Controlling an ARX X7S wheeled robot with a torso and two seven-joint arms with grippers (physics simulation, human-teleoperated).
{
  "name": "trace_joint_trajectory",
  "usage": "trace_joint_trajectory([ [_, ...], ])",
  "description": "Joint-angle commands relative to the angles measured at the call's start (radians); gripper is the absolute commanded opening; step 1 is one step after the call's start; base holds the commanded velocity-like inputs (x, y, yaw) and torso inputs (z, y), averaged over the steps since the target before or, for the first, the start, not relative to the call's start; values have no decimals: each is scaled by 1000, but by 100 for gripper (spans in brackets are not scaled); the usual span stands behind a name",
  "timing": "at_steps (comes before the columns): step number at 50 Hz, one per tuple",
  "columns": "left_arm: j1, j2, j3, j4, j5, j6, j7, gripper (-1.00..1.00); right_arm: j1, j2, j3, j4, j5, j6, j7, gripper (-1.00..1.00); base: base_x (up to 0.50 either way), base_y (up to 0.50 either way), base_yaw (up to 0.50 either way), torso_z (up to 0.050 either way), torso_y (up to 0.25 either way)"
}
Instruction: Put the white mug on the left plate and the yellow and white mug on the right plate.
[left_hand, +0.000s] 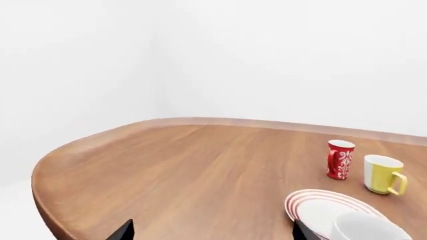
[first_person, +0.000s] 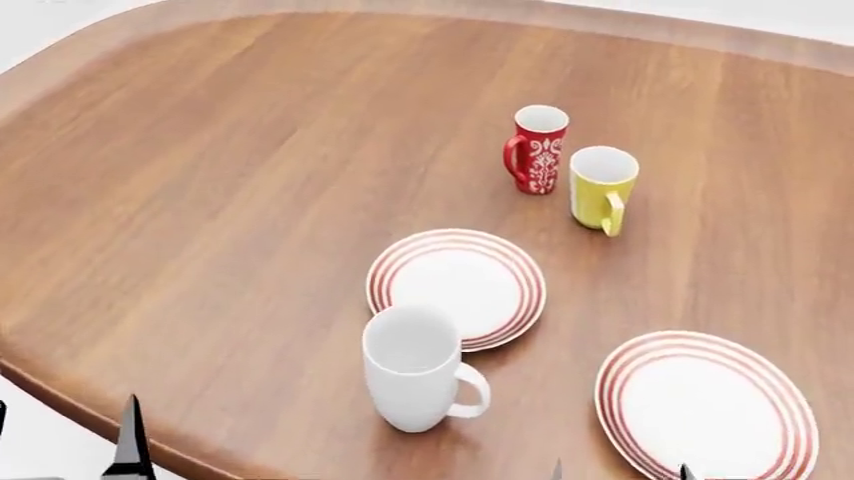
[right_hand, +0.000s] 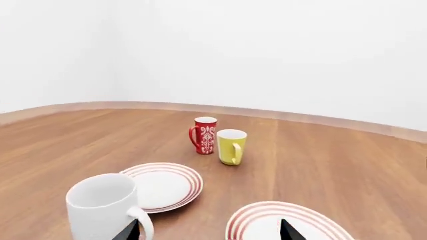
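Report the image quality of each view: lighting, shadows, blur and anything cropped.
Head view: even, soft light, only faint shadows under the white mug and the left plate; all sharp; the right plate is cropped by the frame edge. Left wrist view: slightly soft, the white mug blurred and cropped in a corner. Right wrist view: clear, background blank white, the yellow and white mug crisp.
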Motion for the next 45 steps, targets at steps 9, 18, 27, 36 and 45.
trace_joint_trajectory([
  [9, -23, -32, -44, 28, -19, -30, -41, 100, -2, 3, 38, -17, 33, -21, 44, 100, 369, 121, 0, 0, 0],
  [18, -24, -45, -44, 28, -52, -26, -26, 100, 13, 10, 34, -14, 46, 1, 49, 100, 204, 67, 0, 0, 0],
  [27, -27, -46, -44, 29, -47, -23, -42, 100, 9, 18, 29, -28, 54, 7, 51, 100, 475, 156, 0, 0, 0],
  [36, -25, -51, -40, 30, -49, -23, -46, 100, 6, 25, 28, -34, 59, 5, 58, 100, 475, 156, 0, 0, 0],
  [45, -34, -50, -68, 41, -52, -80, -105, 100, -18, 44, 30, -54, 40, -6, 70, 100, 264, 87, 0, 0, 0],
])
